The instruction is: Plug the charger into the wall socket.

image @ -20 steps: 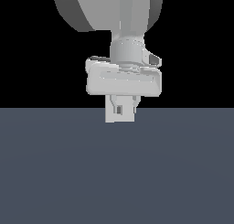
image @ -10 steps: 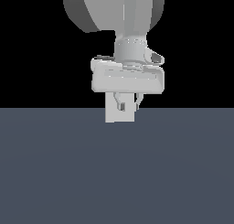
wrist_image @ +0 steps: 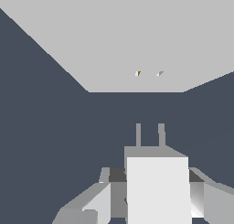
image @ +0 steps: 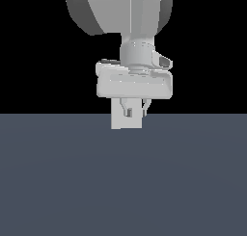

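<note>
Two grey fingers [wrist_image: 98, 202] of the arm's gripper [wrist_image: 157, 202] are clamped on the small plain white cube charger [wrist_image: 157, 191], one on each side of it, pads touching its faces. Two thin grey prongs [wrist_image: 149, 135] stick out of the cube's far end, side by side, pointing toward the flat white square wall-socket plate [wrist_image: 119, 40]. Prong tips and plate are apart; a band of dark blue-grey floor [wrist_image: 45, 127] shows between them. Tiny orange and grey dots [wrist_image: 147, 73] sit near each other on the plate; both prongs run roughly toward that pair.

Exterior view: gripper [image: 134, 109] hangs under the light grey hand body [image: 134, 83] and the rounded arm link [image: 120, 11]. A white block [image: 126, 122] sits behind and below the fingers, its lower edge just past the floor horizon [image: 123, 182]; can't tell from this view whether that is plate or cube. Black background above the horizon.
</note>
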Tool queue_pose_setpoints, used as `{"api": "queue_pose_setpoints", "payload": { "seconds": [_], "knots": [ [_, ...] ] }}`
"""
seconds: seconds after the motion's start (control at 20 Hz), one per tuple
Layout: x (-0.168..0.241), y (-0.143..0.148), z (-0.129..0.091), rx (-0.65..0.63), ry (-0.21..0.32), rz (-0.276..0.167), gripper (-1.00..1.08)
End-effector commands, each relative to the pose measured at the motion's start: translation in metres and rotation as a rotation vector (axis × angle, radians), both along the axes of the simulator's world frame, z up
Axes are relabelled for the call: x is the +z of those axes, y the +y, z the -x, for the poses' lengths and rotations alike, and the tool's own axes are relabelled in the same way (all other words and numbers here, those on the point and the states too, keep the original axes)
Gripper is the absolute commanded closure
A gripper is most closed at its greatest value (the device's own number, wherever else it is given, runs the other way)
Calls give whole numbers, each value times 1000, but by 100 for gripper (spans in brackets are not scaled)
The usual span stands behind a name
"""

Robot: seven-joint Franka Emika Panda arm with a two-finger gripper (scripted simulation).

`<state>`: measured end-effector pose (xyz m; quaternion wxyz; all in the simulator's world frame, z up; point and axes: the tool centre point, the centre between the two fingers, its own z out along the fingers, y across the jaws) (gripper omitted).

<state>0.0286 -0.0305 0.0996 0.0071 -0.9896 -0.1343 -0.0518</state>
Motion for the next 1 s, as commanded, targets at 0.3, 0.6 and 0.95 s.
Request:
{"api": "queue_pose_setpoints", "payload": {
  "seconds": [0.3, 0.6, 0.95],
  "knots": [
    [0, 6, -21, 0, 0, 0, 108],
    [0, 11, -39, 0, -1, 0, 108],
    [0, 13, -46, 0, -1, 0, 108]
  ]
}}
